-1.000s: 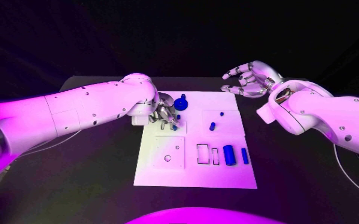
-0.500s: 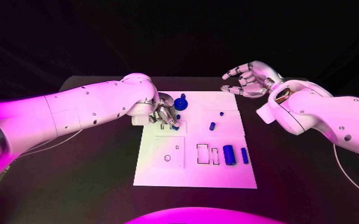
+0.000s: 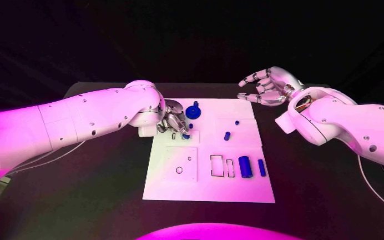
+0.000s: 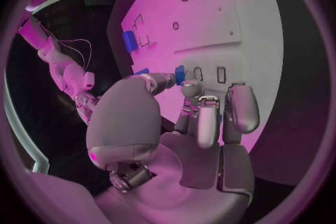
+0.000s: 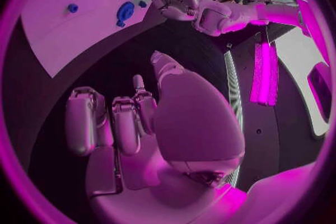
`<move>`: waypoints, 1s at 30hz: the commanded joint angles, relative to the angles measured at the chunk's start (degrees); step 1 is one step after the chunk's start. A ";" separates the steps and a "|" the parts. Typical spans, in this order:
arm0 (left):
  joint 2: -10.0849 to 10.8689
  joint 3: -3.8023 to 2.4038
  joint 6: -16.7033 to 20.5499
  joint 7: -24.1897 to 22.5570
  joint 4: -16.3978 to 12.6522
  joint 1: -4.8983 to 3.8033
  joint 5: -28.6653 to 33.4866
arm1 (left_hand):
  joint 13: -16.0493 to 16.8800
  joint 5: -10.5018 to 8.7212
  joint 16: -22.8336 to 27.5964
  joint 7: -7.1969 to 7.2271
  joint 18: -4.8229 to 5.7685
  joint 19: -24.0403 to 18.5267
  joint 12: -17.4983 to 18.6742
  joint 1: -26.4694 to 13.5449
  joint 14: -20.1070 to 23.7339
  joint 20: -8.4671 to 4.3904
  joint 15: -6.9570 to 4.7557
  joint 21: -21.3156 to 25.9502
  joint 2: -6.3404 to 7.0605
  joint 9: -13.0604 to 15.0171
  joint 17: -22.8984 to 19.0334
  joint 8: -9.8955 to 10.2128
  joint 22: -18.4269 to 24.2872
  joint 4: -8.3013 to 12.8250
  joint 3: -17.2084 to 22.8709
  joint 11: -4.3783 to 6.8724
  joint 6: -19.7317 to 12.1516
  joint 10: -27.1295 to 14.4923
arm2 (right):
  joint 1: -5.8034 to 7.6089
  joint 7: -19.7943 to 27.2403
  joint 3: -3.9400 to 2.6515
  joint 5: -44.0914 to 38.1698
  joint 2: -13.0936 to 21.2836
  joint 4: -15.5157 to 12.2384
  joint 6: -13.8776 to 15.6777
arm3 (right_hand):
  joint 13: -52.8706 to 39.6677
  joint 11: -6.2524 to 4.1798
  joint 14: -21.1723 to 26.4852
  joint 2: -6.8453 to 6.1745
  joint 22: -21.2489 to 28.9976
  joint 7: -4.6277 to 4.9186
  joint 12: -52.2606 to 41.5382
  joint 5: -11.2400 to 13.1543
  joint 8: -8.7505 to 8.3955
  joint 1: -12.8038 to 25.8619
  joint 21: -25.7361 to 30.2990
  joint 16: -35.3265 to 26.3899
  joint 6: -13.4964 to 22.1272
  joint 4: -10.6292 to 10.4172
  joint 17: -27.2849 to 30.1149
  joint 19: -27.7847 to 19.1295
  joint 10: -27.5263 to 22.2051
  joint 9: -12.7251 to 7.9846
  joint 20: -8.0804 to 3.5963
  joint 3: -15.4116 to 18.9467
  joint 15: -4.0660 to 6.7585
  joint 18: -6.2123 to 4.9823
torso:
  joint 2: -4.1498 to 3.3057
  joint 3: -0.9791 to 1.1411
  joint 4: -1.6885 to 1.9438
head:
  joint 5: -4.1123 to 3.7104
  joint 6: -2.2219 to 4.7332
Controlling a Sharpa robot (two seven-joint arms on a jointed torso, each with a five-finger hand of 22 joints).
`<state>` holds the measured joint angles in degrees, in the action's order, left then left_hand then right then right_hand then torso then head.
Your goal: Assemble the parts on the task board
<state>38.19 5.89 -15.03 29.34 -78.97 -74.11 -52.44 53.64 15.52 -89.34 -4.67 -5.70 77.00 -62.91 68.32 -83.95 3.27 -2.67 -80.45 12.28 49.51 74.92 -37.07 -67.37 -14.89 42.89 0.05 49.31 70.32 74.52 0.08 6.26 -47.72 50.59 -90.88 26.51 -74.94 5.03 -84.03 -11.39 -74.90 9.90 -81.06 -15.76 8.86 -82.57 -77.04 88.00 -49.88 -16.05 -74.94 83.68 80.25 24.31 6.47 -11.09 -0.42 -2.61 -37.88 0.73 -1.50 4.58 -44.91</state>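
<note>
The white task board (image 3: 208, 181) lies mid-table. My left hand (image 3: 172, 120) reaches down onto its far left part, and its thumb and a finger pinch a small blue part (image 4: 179, 74) (image 3: 186, 136) beside two small slots (image 4: 221, 74). A round blue part (image 3: 193, 111) (image 5: 125, 12) stands just behind the hand. Two small blue pegs (image 3: 227, 135) sit mid-board. A thick blue cylinder (image 3: 244, 166) (image 4: 129, 41) and a thin blue bar (image 3: 262, 166) lie at the right. My right hand (image 3: 268, 86) (image 5: 175, 123) hovers beyond the board's far right corner, fingers apart, holding nothing.
The black table (image 3: 96, 195) surrounds the board on all sides. Outlined recesses (image 3: 217, 164) and a square panel with a small hole (image 3: 179, 169) mark the board's near half. My left arm (image 3: 80, 120) crosses the table's left side, and my right forearm (image 3: 336, 120) hangs over its right edge.
My left arm has shifted a little, while its hand stays at the same spot on the board with the small blue part. The right hand has barely moved.
</note>
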 commanded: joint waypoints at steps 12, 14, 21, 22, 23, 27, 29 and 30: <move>3.01 -0.02 12.70 -1.44 -4.93 0.48 -7.24 | 4.90 7.57 -0.66 1.53 1.88 2.99 -3.80 -2.57 -6.05 -1.08 -1.60 -2.03 2.14 2.06 15.08 -0.28 -4.01 12.02 10.75 1.08 3.48 4.83 | -0.06 0.45 -0.03 0.08 0.27 0.09 -0.93 | -5.17 -0.04 -4.79 0.29 -5.99 -0.09 0.33 -0.37 0.41 0.92 0.43 -0.27 -0.13 -0.50 -10.66 -0.28 -0.36 -0.07 0.04 0.06 -0.21 -0.59 | -0.02 0.03 0.06 | 0.48 -0.49; 3.15 0.01 13.45 -1.24 -5.36 0.71 -9.14 | 5.28 8.50 -0.66 1.64 1.95 3.23 -4.05 -2.77 -6.05 -1.23 -1.73 -2.18 2.39 2.19 15.08 -0.26 -4.35 12.18 10.87 1.21 3.73 5.17 | -0.06 0.45 -0.03 0.09 0.29 0.12 -0.93 | -5.17 -0.04 -4.79 0.29 -5.99 -0.09 0.33 -0.37 0.41 0.92 0.43 -0.27 -0.13 -0.50 -10.66 -0.28 -0.36 -0.07 0.04 0.06 -0.21 -0.59 | 0.00 0.03 0.05 | 0.59 -0.60; 3.20 0.09 14.66 -0.61 -5.58 1.66 -12.08 | 5.93 10.47 -0.66 1.83 2.08 3.67 -4.44 -3.03 -6.05 -1.46 -1.94 -2.48 2.79 2.42 15.08 -0.24 -4.99 12.58 10.98 1.40 4.23 5.72 | -0.07 0.42 -0.02 0.10 0.38 0.11 -0.94 | -5.17 -0.04 -4.79 0.29 -5.99 -0.09 0.33 -0.37 0.41 0.92 0.43 -0.27 -0.13 -0.50 -10.66 -0.28 -0.36 -0.07 0.04 0.06 -0.21 -0.59 | -0.01 0.11 -0.03 | 0.95 -0.70; 3.17 0.09 14.68 -0.56 -5.54 1.81 -12.29 | 5.94 10.55 -0.66 1.84 2.08 3.68 -4.45 -3.04 -6.05 -1.46 -1.95 -2.49 2.80 2.43 15.08 -0.23 -5.02 12.60 10.98 1.41 4.24 5.74 | -0.07 0.42 -0.02 0.10 0.38 0.11 -0.95 | -5.17 -0.04 -4.79 0.29 -5.99 -0.09 0.33 -0.37 0.41 0.92 0.43 -0.27 -0.13 -0.50 -10.66 -0.28 -0.36 -0.07 0.04 0.06 -0.21 -0.59 | -0.01 0.11 -0.06 | 1.00 -0.72; 3.12 0.10 14.68 -0.51 -5.48 2.05 -12.54 | 6.05 10.73 -0.66 1.85 2.09 3.70 -4.52 -3.06 -6.05 -1.49 -1.97 -2.50 2.84 2.45 15.08 -0.23 -5.04 12.65 10.98 1.43 4.29 5.81 | -0.07 0.42 -0.02 0.11 0.38 0.10 -0.96 | -5.14 -0.04 -4.77 0.29 -5.95 -0.09 0.36 -0.45 0.43 1.04 0.49 -0.30 -0.12 -0.50 -10.60 -0.30 -0.38 -0.08 0.04 0.10 -0.21 -0.60 | -0.02 0.10 -0.09 | 1.07 -0.75; 2.84 0.12 14.45 -0.36 -5.15 2.65 -13.63 | 6.03 10.89 -0.66 1.86 2.09 3.73 -4.50 -3.10 -6.05 -1.50 -1.98 -2.51 2.86 2.47 15.08 -0.23 -5.08 12.67 10.98 1.44 4.33 5.83 | -0.08 0.51 -0.02 0.14 0.41 0.09 -1.05 | -5.14 -0.04 -4.77 0.29 -5.95 -0.09 0.36 -0.45 0.43 1.04 0.49 -0.30 -0.12 -0.50 -10.60 -0.30 -0.38 -0.08 0.04 0.10 -0.21 -0.60 | -0.08 0.07 -0.18 | 1.13 -0.86; 2.73 0.13 14.26 -0.28 -5.00 2.90 -14.16 | 6.12 11.04 -0.66 1.88 2.12 3.79 -4.56 -3.13 -6.05 -1.51 -2.00 -2.56 2.86 2.49 15.08 -0.23 -5.19 12.69 10.97 1.45 4.37 5.89 | -0.08 0.60 -0.02 0.19 0.42 0.09 -1.13 | -5.11 -0.06 -4.79 0.20 -5.99 -0.15 0.38 -1.81 0.57 1.76 0.51 -0.31 -0.02 -0.48 -10.63 -0.24 -0.37 -0.11 -0.01 0.51 -0.19 -0.59 | -0.09 0.08 -0.17 | 1.14 -0.88; 2.70 0.14 14.18 -0.26 -4.94 3.01 -14.34 | 6.12 11.06 -0.66 1.88 2.12 3.79 -4.56 -3.14 -6.05 -1.52 -2.00 -2.56 2.86 2.49 15.08 -0.23 -5.19 12.69 10.97 1.46 4.37 5.89 | -0.08 0.63 -0.02 0.21 0.43 0.09 -1.15 | -5.12 -0.10 -4.79 0.09 -6.01 -0.15 0.36 -3.11 0.65 2.00 0.51 -0.31 0.01 -0.44 -10.65 -0.21 -0.35 -0.13 -0.02 0.69 -0.15 -0.58 | -0.08 0.08 -0.17 | 1.18 -0.92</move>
<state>40.99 6.03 -1.32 29.08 -83.94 -71.17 -64.16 59.70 26.39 -89.79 -3.34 -4.78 80.47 -67.27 65.45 -84.05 1.63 -4.20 -82.74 15.15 52.02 74.91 -37.01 -72.51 -14.11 42.24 1.52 52.90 75.88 74.47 0.17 6.27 -47.59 50.99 -90.80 25.98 -74.92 5.03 -84.03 -11.24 -74.94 9.90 -81.06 -18.35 9.32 -81.04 -76.83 88.00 -49.87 -16.53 -74.92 83.68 80.25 24.23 6.47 -10.61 -0.42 -2.61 -37.91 0.82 -1.63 5.71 -45.77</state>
